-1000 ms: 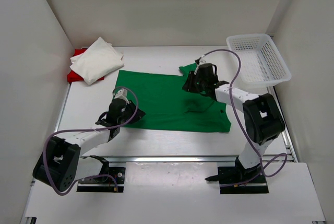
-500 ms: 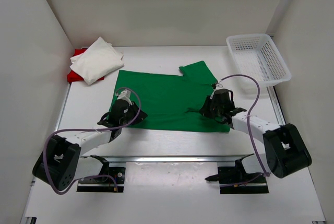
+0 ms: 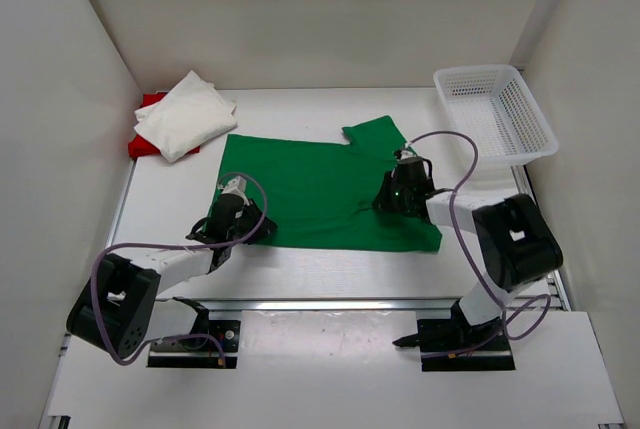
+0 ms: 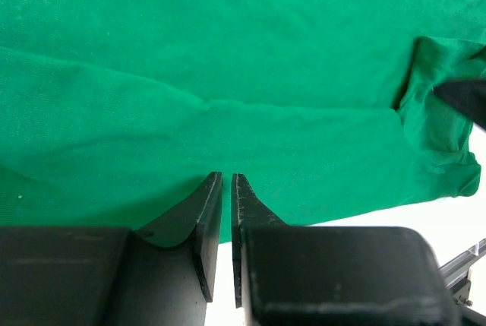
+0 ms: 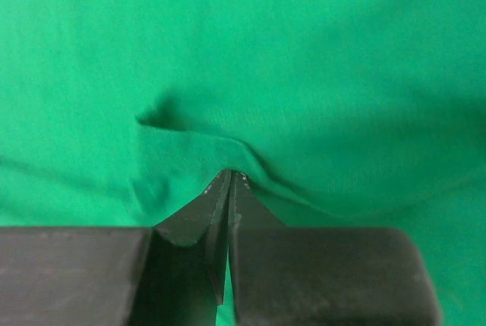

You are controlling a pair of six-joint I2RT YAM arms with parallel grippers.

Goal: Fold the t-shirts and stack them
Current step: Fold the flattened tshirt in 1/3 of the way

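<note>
A white table (image 3: 300,274) between pale walls carries the green t-shirt (image 3: 310,189), spread flat at centre. The white t-shirt (image 3: 185,114) lies folded on the red t-shirt (image 3: 143,146) at far left, with a mesh basket (image 3: 495,114) at far right. From above, the left gripper (image 3: 250,229) sits at the green shirt's near-left hem and the right gripper (image 3: 392,197) on its right side, but the jaws cannot be read there. The left wrist view shows jaws closed to a slit over the cloth; any hold is unclear. The right wrist view shows jaws closed empty over a raised pucker of green.

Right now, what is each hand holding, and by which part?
Right hand holds nothing. Left hand: cannot tell.
</note>
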